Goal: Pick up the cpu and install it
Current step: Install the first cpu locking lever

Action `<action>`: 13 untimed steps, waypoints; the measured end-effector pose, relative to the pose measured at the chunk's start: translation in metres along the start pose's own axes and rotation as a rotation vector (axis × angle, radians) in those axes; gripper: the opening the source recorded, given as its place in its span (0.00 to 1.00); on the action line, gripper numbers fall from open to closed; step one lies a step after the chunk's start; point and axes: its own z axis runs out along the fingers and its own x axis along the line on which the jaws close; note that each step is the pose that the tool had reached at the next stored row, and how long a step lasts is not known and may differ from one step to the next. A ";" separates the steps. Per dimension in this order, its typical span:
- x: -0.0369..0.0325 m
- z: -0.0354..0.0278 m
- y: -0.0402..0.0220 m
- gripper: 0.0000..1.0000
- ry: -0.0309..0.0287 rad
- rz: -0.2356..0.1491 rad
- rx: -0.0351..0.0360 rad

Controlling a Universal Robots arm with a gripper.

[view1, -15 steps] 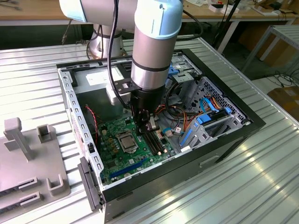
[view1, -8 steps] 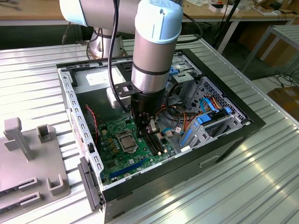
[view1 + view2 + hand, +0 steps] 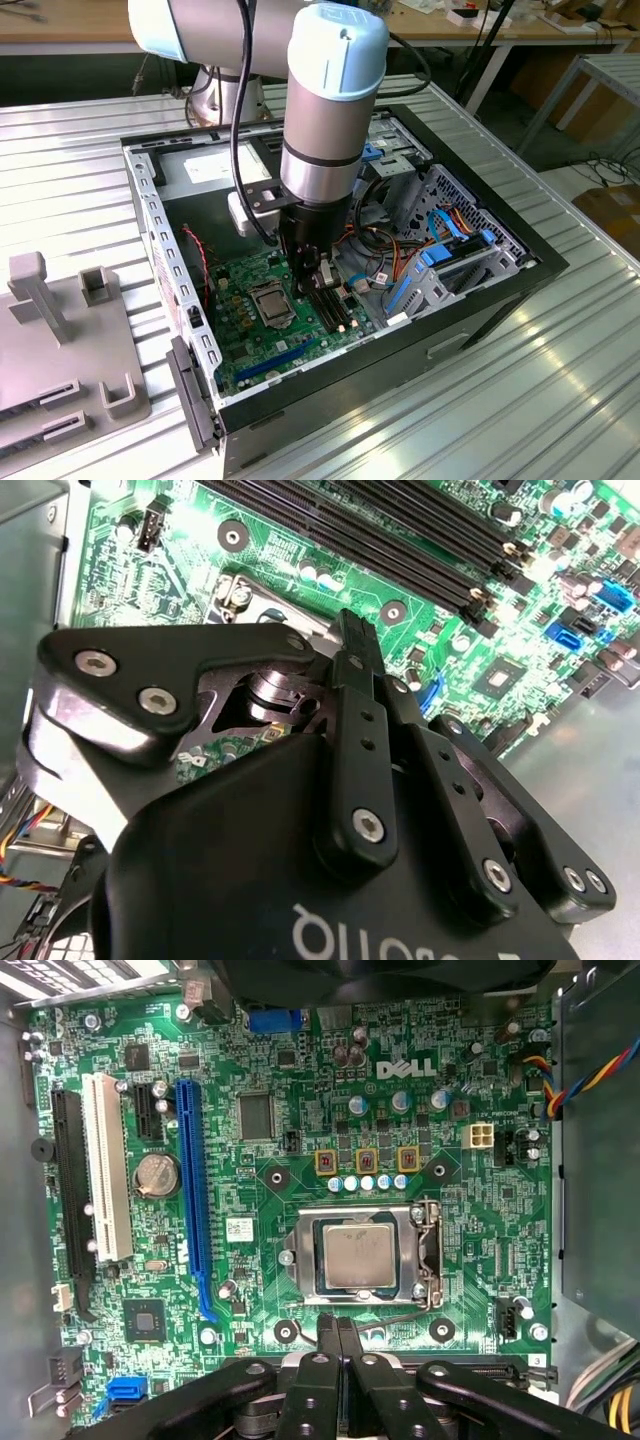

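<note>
Hovering inside the open computer case [image 3: 480, 290] on the ribbed metal worktop [image 3: 90, 180], our gripper [image 3: 338, 1335] hung just above the green motherboard [image 3: 250, 1250], its two fingers [image 3: 327, 1338] pressed together with nothing between them. We recorded the cpu [image 3: 358, 1257] as a flat grey square already lying in the socket frame [image 3: 430, 1255] near the middle of the board, with the fingertips poised just beside the frame's edge, nearest the thin retention lever [image 3: 400, 1317]. In the exterior view the same chip [image 3: 270, 300] sat to the exterior view's left of the gripper, and the long black memory slots [image 3: 335, 310] lay almost directly beneath it. Hazards, in our judgement: we could not tell whether the frame was latched, so the chip might be resting loose, and a sideways nudge from the fingers could shift it on the contacts; a descent slightly off line could scrape the small capacitors [image 3: 367, 1183] beside the socket or catch the lever awry. The coloured wire bundle [image 3: 590, 1075] at the case wall lay close enough to snag the arm. Markings: white lettering was printed on the board and part of a logo on the gripper body, and we left both untranscribed.
</note>
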 end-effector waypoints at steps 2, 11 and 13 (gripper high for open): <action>-0.0001 0.0011 0.0000 0.11 0.0003 0.000 0.0000; 0.0027 0.0053 -0.0001 0.11 0.0022 0.000 0.0002; 0.0038 0.0057 -0.0001 0.11 0.0034 0.000 0.0002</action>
